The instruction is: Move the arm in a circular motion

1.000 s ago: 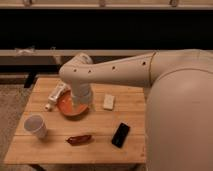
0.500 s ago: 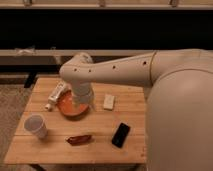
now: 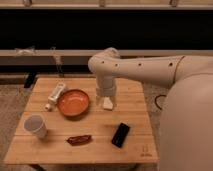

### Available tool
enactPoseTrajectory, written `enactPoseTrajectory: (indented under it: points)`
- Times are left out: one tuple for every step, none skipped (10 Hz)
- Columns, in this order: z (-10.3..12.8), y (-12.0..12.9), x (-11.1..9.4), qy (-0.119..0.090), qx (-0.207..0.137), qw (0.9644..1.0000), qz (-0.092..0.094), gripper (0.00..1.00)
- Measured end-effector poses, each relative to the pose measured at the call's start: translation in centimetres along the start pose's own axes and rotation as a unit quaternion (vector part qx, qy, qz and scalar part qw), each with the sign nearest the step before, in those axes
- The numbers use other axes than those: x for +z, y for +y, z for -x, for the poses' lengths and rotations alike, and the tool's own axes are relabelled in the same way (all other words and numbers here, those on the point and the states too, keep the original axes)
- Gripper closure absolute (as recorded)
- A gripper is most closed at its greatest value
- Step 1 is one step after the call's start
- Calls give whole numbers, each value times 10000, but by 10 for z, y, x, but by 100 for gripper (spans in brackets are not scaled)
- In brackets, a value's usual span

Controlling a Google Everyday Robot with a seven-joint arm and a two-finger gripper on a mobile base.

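- Right now the arm (image 3: 145, 70) reaches in from the right of the orange bowl (image 3: 73, 102). Its thick cream segments bend at an elbow above and behind the bowl's right edge, then drop straight down.
- The gripper (image 3: 106, 96) hangs at the end of that drop, just right of the bowl. I cannot tell whether it is spread or closed, and it does not appear to be carrying anything.
- A small white block (image 3: 107, 105) lies right of the bowl, directly beneath the gripper. I cannot tell whether the two are touching.
- Risk: a circle swept low could knock the block or catch the bowl's rim and push it leftward into the white bottle (image 3: 56, 94) lying just beside it. A low wrist would be the cause, so a raised one looks safer.
- Risk: a wide, low circle toward the front could reach the black phone (image 3: 120, 134), in front and to the right of the bowl, or the dark red packet (image 3: 79, 139) in front of it.
- The white cup (image 3: 36, 126), in front and to the left of the bowl, stands upright, looks light and would tip easily.
- All of this sits on a pale wooden table (image 3: 135, 150) with slatted boards. Grey carpet (image 3: 10, 100) lies to the left of the bowl's side, and dark shelving (image 3: 100, 30) runs across behind.
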State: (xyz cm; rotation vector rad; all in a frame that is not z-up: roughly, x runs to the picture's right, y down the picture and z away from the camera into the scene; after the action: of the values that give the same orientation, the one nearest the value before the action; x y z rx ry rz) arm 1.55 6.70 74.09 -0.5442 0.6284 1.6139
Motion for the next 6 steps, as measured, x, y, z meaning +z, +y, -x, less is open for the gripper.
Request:
enactPoseTrajectory:
  points:
    - [23,-10,7,1,51,10000,5,35]
    - [43,-13,13,-22,60,10000,1,35]
    - [55,-10,17,-41,38,10000,24,35]
    - [67,-2,22,-58,9,10000,42,35]
    - [82,17,28,-92,-63,9999,66,35]
    - [93,37,32,-114,-146,9998,99,35]
